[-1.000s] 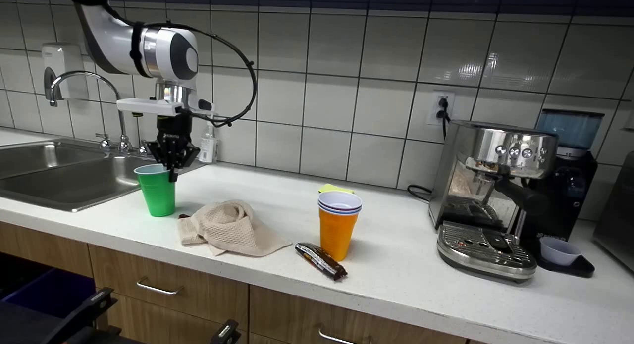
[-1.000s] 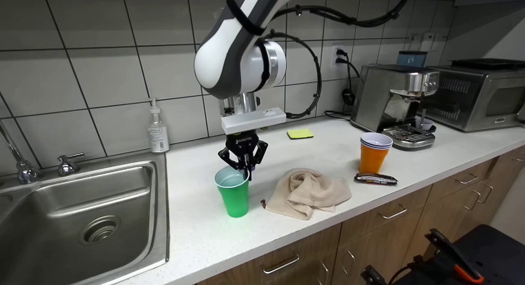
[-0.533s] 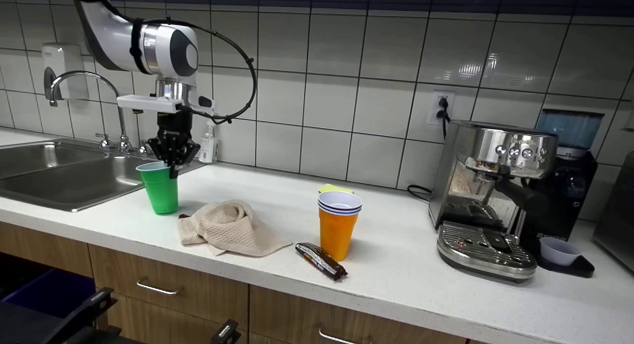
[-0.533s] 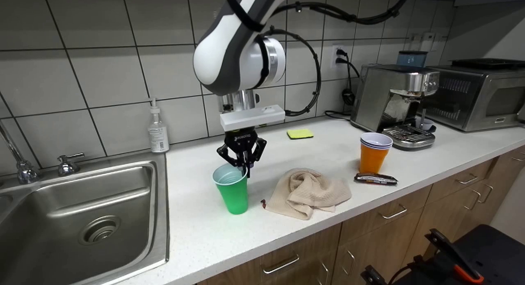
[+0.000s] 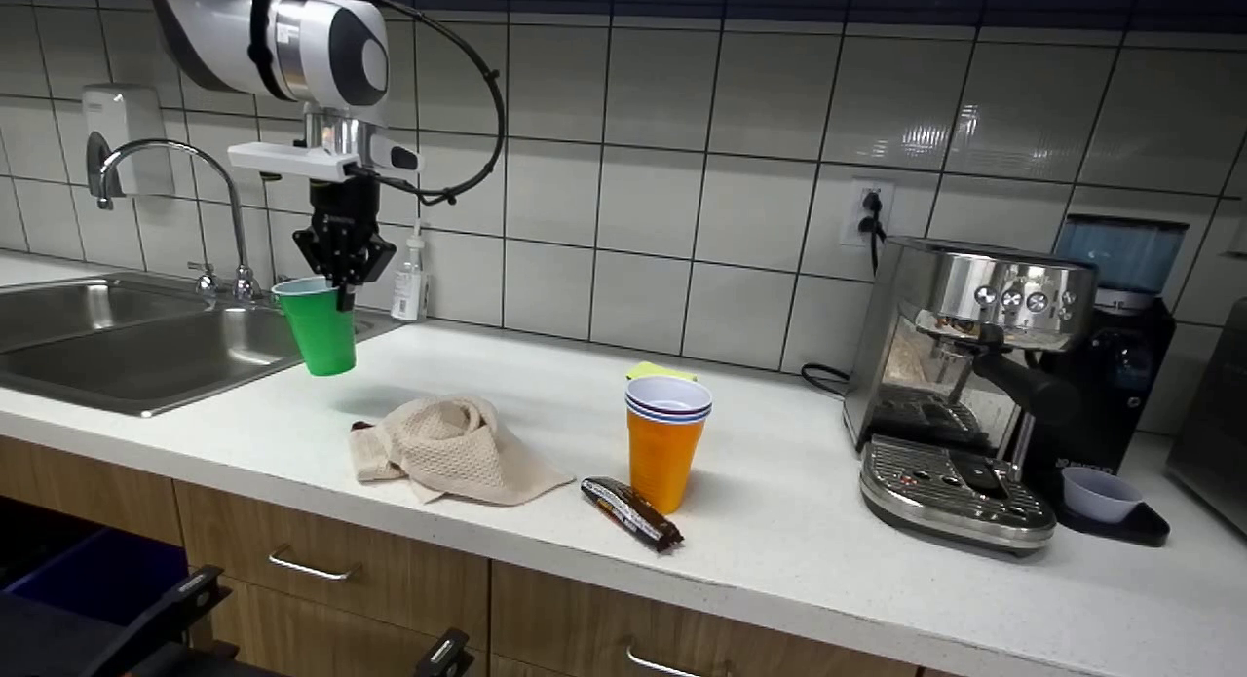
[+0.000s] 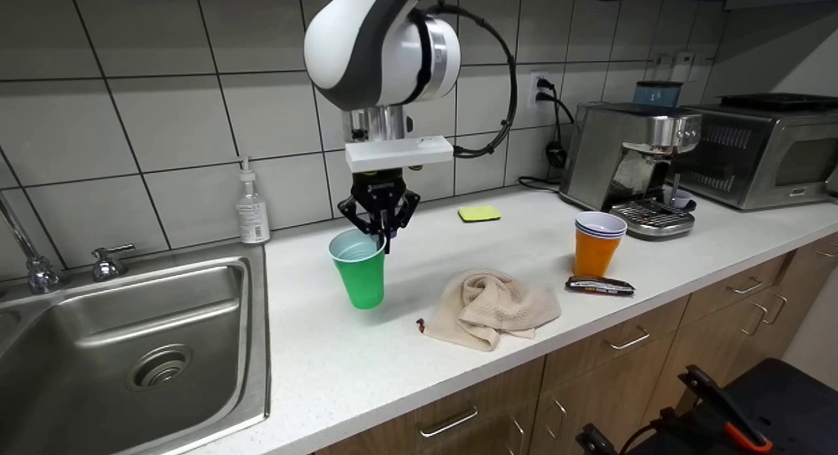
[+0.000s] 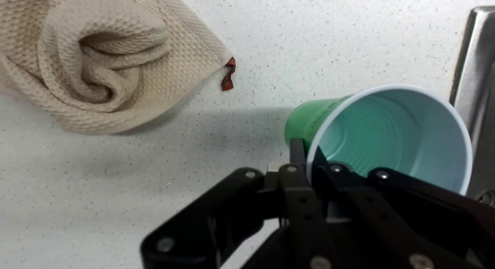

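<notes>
In the wrist view, the claw, jaws nearly together, pinches a green cup at right of frame, above the tabletop; a beige cloth lies upper left.

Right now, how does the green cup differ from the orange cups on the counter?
The green cup is pinched at its rim by the gripper and held off the counter, while the orange cups stand on it. The green cup shows a single rim; the orange cups are nested, with several rims showing. Both have pale top rims and open tops facing upward.
</notes>
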